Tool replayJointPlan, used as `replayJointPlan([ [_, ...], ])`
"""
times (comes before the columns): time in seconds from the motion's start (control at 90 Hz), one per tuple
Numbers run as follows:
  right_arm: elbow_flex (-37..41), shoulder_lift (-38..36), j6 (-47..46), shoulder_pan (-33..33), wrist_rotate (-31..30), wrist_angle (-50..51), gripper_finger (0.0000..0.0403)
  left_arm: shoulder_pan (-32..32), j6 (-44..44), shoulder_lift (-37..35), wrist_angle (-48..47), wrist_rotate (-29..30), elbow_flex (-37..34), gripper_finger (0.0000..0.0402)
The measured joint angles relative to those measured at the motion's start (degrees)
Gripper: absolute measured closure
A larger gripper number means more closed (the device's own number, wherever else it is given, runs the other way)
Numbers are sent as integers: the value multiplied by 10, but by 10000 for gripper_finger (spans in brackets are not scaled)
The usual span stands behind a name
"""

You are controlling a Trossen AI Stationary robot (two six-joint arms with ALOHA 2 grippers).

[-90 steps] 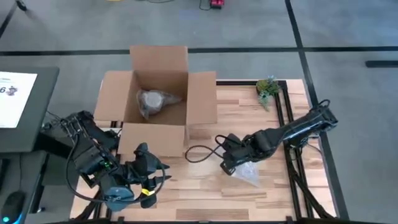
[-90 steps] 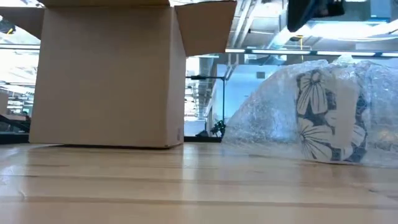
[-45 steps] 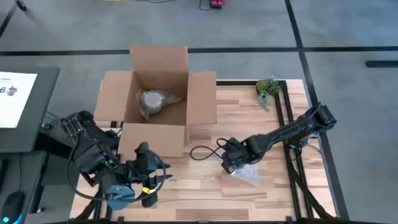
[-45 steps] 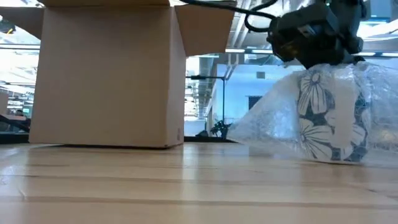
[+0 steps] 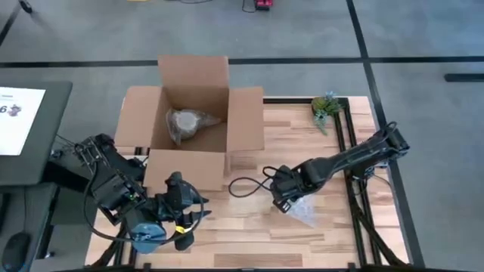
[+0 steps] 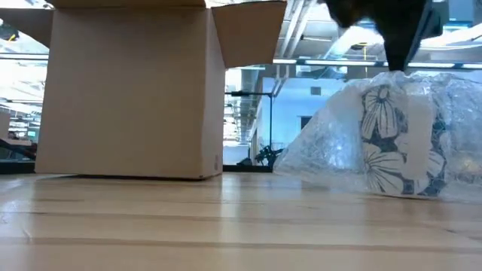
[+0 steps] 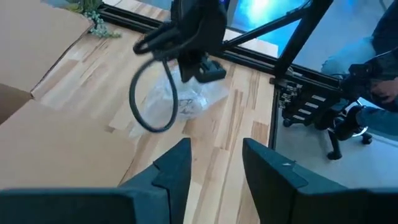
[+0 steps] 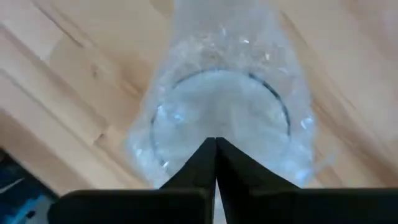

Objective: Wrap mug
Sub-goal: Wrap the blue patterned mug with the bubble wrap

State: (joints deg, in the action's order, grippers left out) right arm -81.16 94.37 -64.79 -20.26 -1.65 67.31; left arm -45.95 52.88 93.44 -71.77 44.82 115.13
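The right tool (image 5: 286, 202), fingers pressed together, is hovering over the bubble-wrapped mug (image 6: 395, 139) standing on the surface (image 5: 249, 227) beside the box (image 5: 189, 121); fragile, slippery film probably suits gripping at the gathered top.

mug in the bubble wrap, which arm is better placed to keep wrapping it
Right. Its end effector is directly above the bubble-wrapped mug, fingers shut. The left end effector sits open near the table's front left corner, apart from it.
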Motion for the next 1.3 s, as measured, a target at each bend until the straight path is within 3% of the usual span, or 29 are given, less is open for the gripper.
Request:
replayJointPlan([
  [0.167,-14,3,-106,-1,-10,48,403,1,-4,0,10,0,0,277],
  [0.311,11,40,-115,3,-1,31,403,5,-3,0,11,0,0,277],
  [0.678,17,164,38,48,72,-40,403,11,-2,0,33,3,0,277],
  [0.833,-36,160,66,52,61,23,403,11,-2,0,35,1,0,277],
  [1.0,-100,106,60,49,49,77,403,11,-2,0,36,0,0,277],
  [1.3,-82,84,-35,29,49,129,403,11,-2,0,39,-2,0,277],
])
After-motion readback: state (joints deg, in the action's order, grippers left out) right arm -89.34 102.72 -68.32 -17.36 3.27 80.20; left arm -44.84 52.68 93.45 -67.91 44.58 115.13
